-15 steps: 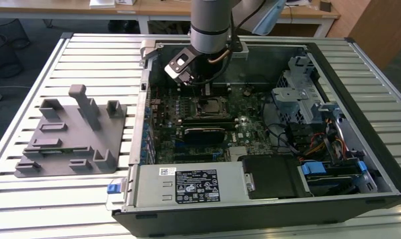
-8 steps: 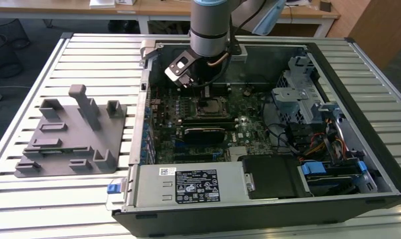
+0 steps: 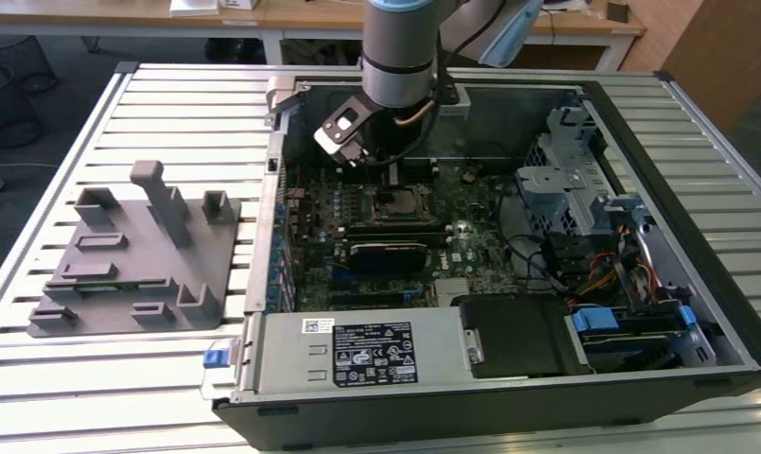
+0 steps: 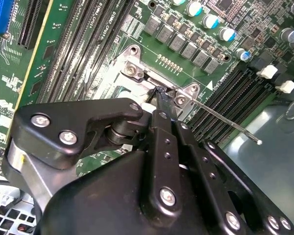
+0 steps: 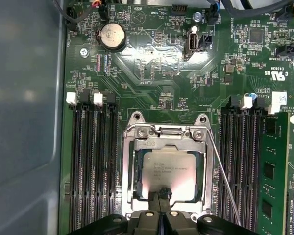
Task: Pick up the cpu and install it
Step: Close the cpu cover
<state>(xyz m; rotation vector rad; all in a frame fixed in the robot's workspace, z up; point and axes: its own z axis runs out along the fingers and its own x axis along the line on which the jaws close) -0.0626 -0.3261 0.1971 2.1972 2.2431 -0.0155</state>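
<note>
End effector (image 5: 161, 193) at cpu (image 5: 169, 169) in socket frame (image 5: 130, 171).
Closed fully, fingertips together, gripping nothing, tips at one edge of cpu seated flat in socket frame on motherboard (image 5: 152, 63), lever (image 5: 224, 181) alongside.

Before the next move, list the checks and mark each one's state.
1. The pale silver square cpu lies inside the metal socket frame: ok.
2. Flush seating of the cpu in the frame: cannot tell.
3. The thin metal lever swung free beside the frame: ok.
4. The black hand at the cpu's edge, contact: cannot tell.
5. Top of the cpu uncovered: ok.
</note>
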